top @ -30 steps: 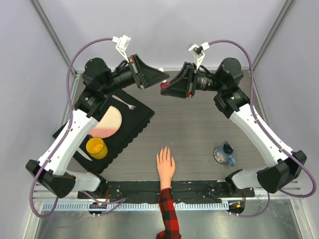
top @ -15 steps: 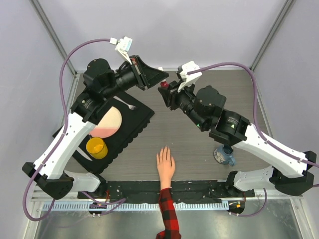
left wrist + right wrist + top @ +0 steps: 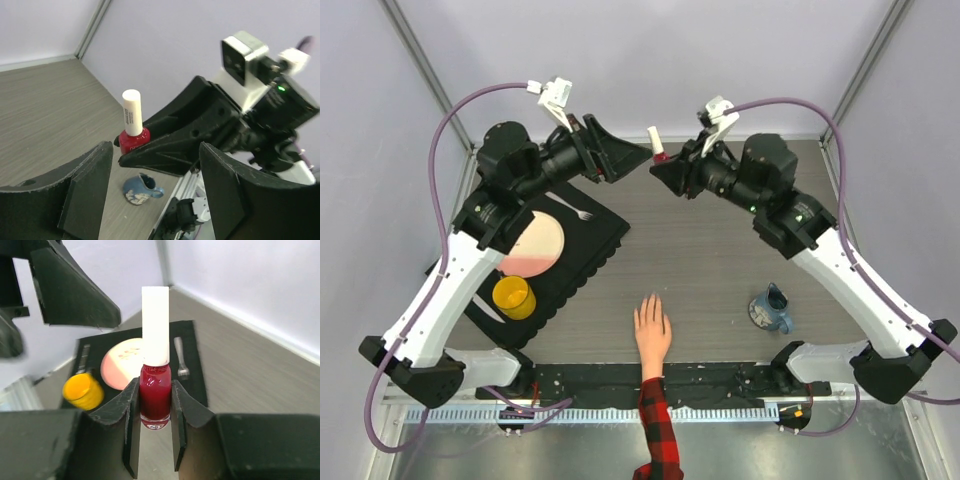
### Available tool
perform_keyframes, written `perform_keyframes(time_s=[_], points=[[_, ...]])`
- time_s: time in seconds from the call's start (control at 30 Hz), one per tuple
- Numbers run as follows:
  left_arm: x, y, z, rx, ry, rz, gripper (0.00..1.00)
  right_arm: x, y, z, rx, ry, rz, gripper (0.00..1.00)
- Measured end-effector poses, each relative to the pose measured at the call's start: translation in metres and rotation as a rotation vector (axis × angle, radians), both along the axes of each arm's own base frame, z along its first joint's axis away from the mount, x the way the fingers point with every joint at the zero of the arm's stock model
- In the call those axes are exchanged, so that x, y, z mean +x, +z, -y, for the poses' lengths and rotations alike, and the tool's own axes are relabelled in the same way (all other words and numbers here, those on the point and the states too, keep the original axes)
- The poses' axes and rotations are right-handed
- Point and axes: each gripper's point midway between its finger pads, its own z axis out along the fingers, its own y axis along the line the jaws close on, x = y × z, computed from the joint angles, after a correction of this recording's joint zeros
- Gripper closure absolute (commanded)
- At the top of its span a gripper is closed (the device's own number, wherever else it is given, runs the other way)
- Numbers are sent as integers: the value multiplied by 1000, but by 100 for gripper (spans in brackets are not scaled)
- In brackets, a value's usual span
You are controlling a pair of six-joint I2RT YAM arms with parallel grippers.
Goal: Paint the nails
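Note:
My right gripper (image 3: 659, 168) is shut on a small red polish bottle (image 3: 658, 148) and holds it upright, high over the far middle of the table, with its white cap on. The right wrist view shows my gripper (image 3: 155, 390) clamping the bottle (image 3: 155, 397) by its glass body. My left gripper (image 3: 638, 153) hangs open just left of the bottle, nothing between its fingers (image 3: 90, 185), and the bottle (image 3: 132, 131) stands beyond them. A pale hand (image 3: 652, 330) in a plaid sleeve (image 3: 658, 430) lies flat at the near edge. Its nails (image 3: 650, 299) are too small to judge their colour.
A black placemat (image 3: 605, 225) at the left carries a pink plate (image 3: 538, 245), a yellow cup (image 3: 514, 297) and a fork (image 3: 582, 213). A small blue jug (image 3: 770, 310) stands at the near right. Both arm bases sit along the near rail (image 3: 650, 378).
My left gripper has opened, let go of the bottle's cap and drawn back to the left. The right arm has swung the bottle back up, upright, with the cap still on.

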Motion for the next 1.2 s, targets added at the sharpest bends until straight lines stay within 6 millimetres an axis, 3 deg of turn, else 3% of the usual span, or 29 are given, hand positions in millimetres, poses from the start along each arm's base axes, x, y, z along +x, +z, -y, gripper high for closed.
perform_keyframes(time_s=[0.2,0.43,0.53,0.63,0.77,0.8,0.93,1.07,1.13,1.2], points=[[2,9,-11,-90,-30,-5,27,-18,7,-4,133,268,-139,99],[8,8,3,-172,-131,-66,41,-39,24,-20,262,528,-242,99],[8,9,8,-191,-169,-78,50,-44,24,-23,278,578,-267,99],[3,15,10,-207,-203,-71,66,-47,23,-24,285,602,-286,99],[0,18,10,-212,-219,-55,96,-49,24,-24,288,613,-285,99],[0,17,10,-207,-221,-49,100,-48,24,-24,289,606,-286,99],[11,10,8,-175,-168,-55,100,-38,18,-30,250,477,-252,99],[26,7,0,-137,-54,-59,100,-24,15,-46,91,20,-63,99],[15,12,0,-122,-43,-40,100,-30,20,-40,-20,-188,62,99],[4,25,1,-127,-33,1,100,-35,31,-32,-78,-291,127,99]])
